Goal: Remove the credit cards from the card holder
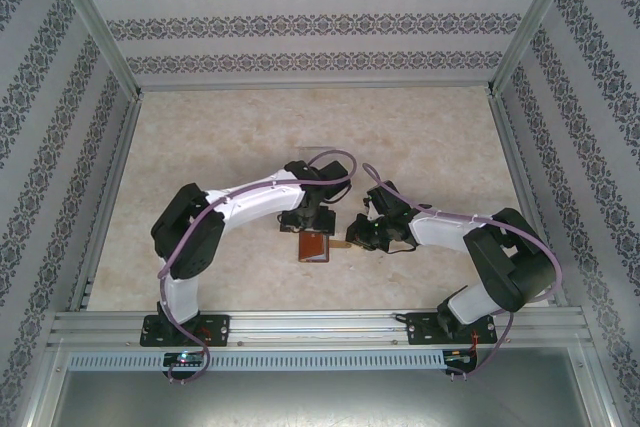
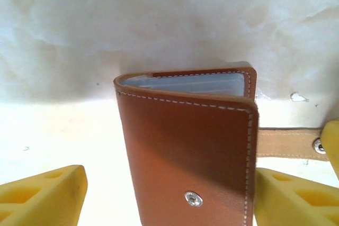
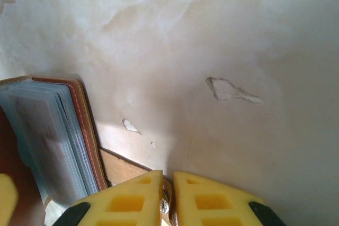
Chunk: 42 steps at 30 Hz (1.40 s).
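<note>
**Card holder folded between a spread gripper and a pinching one**

The card holder (image 1: 315, 246) lies at the centre of the top view on the pale table (image 1: 250, 137), between the two grippers. The left gripper (image 1: 308, 223) hangs over it with its jaws spread. In the left wrist view its yellow fingers (image 2: 45, 197) sit in the lower corners, one apart from the brown cover and the other just beside its stitched edge. The right gripper (image 1: 353, 237) is pressed together on the strap tab (image 1: 340, 244), which sticks out to the right of the holder.

The left wrist view shows the cover's snap stud (image 2: 193, 199) and, between the two covers at the top, the grey-blue pockets (image 2: 185, 84). The right wrist view shows those pockets fanned at the left edge of the frame. Whether credit cards sit in them I cannot tell.
</note>
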Available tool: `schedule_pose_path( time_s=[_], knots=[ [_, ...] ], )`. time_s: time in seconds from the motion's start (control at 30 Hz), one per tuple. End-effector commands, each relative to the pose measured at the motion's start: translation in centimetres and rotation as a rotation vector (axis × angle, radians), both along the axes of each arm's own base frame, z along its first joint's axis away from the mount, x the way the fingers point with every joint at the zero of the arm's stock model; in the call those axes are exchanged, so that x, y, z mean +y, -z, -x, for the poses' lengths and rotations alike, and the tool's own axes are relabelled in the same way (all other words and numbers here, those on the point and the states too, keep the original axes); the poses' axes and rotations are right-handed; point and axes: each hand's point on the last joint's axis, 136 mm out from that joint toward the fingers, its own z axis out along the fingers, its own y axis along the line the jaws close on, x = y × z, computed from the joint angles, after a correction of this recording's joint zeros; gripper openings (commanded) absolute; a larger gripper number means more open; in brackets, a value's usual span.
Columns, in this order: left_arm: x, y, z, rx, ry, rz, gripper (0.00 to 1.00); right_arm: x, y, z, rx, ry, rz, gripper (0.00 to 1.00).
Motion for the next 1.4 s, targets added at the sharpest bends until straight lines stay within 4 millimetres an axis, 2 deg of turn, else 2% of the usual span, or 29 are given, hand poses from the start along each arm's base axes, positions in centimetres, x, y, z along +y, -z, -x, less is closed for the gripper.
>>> schedule_pose_path(
  time_s=[0.0, 0.27, 0.53, 0.7, 0.77, 0.93, 1.1, 1.23, 1.37],
  knots=[
    [1.7, -1.3, 0.6, -0.022, -0.013, -0.047, 0.74, -1.6, 1.9, 1.6, 0.057, -0.011, 0.083, 0.16],
    [4.4, -2.0, 0.4, -0.053, -0.043, -0.041, 0.55, -2.0, 2.0, 1.7, 0.065, -0.008, 0.117, 0.16],
    [5.2, -0.4, 0.4, -0.026, -0.085, 0.084, 0.33, -1.9, 1.6, 1.5, 0.064, -0.011, 0.161, 0.16],
    [6.1, 0.5, 0.3, -0.027, -0.089, 0.123, 0.18, -2.6, 1.0, 1.3, 0.033, -0.026, 0.276, 0.18],
    [5.9, 0.8, 0.2, -0.023, -0.092, 0.165, 0.11, -2.8, 0.5, 1.3, 0.02, -0.032, 0.319, 0.21],
    [5.1, 0.9, -0.1, -0.027, -0.111, 0.278, 0.04, -3.2, -1.6, 0.8, -0.026, -0.031, 0.39, 0.26],
    [4.5, 0.5, -0.2, -0.047, -0.141, 0.342, 0.01, -3.4, -5.4, 0.0, -0.116, -0.031, 0.472, 0.35],
    [4.4, 0.4, -0.1, -0.041, -0.141, 0.348, 0.0, -2.5, -8.1, -0.4, -0.175, -0.038, 0.479, 0.37],
    [4.4, 0.0, -0.2, -0.043, -0.137, 0.351, 0.0, 0.5, -8.7, -0.3, -0.164, -0.052, 0.343, 0.37]
  ],
)
